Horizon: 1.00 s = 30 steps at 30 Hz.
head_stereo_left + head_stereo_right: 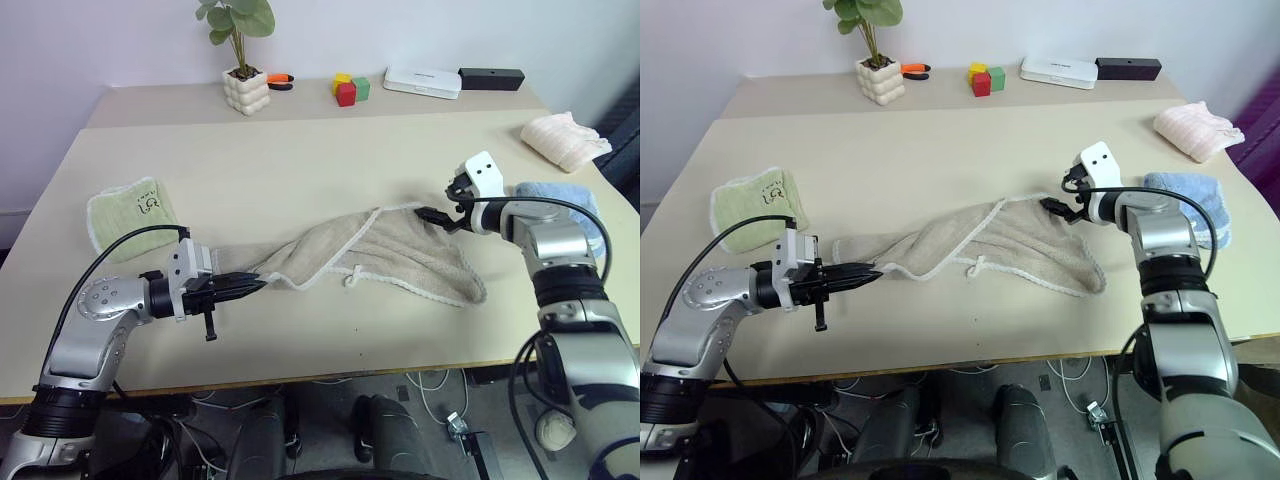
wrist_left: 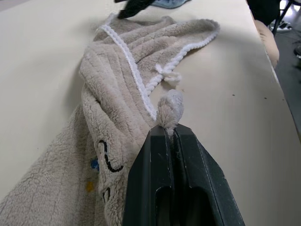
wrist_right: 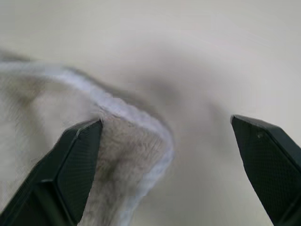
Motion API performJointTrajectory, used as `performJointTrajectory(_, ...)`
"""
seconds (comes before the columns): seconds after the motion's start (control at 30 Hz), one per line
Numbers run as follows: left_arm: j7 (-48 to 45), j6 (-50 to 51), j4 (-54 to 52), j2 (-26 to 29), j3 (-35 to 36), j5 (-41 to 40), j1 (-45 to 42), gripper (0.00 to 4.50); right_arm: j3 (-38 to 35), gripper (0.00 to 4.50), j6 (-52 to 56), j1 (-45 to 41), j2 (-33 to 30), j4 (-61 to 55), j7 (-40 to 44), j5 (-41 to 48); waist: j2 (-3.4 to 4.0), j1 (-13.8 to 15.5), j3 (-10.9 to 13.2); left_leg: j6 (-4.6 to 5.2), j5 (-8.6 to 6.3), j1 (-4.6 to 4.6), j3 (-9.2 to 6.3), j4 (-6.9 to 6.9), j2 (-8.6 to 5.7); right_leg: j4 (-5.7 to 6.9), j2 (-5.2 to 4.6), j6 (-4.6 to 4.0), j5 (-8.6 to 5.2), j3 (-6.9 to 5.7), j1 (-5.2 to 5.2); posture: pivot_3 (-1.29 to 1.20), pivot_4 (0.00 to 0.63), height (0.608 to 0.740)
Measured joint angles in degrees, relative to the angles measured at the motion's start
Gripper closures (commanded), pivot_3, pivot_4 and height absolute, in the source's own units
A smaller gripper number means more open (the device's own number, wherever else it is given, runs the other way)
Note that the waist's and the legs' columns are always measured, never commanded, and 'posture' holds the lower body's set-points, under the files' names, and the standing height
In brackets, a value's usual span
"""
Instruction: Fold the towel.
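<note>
The beige towel lies bunched and stretched across the middle of the table, its white corded edge and small white loop showing. My left gripper is shut on the towel's left end, where a tuft of cloth sticks out between the fingers beside the dark lettering. At the towel's far right corner my right gripper stands open. That corner lies between its spread fingers, close to one of them.
A small green folded towel lies at the left, a light blue towel just behind my right arm, and a pink cloth at the far right. A potted plant, coloured blocks, and white and black boxes line the back.
</note>
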Motion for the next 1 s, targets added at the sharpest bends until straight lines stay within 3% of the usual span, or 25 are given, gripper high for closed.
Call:
performJointTrajectory(0.37,0.23,-0.09,-0.24,-0.01,-0.02,0.28,0.75,4.50,0.54,0.06,-5.10,-1.80,1.21,8.86,-0.30,-2.50,0.02,-0.23,0.01,0.00,0.03,-0.01,0.06,-0.02,0.01,0.01,0.01,0.16,0.09,0.02,-0.04,0.00,0.150,0.740)
performJointTrajectory(0.47,0.41,-0.12,-0.37,-0.03,-0.02,0.35,1.60,4.50,-0.51,0.81,-3.33,-2.53,1.68,10.43,0.41,-1.64,0.01,-0.21,0.00,0.00,0.03,0.01,0.06,-0.02,0.02,0.01,0.01,0.15,0.09,0.03,-0.02,0.00,0.150,0.740)
performJointTrajectory(0.7,0.57,-1.05,-0.37,-0.09,-0.02,0.53,1.63,4.50,-1.74,4.40,1.34,-3.38,2.27,11.01,3.61,0.14,0.00,-0.11,-0.01,0.01,0.00,0.07,0.03,-0.01,0.02,0.01,0.00,0.08,0.05,0.03,0.05,0.00,0.150,0.740)
performJointTrajectory(1.0,2.96,-1.88,1.92,-2.36,0.11,1.46,-0.83,4.50,-2.20,4.46,0.52,-2.52,2.44,9.44,2.23,0.29,0.00,0.01,-0.02,0.07,-0.03,0.07,0.03,0.00,0.01,0.02,-0.01,0.11,0.07,0.02,0.06,0.00,0.150,0.740)
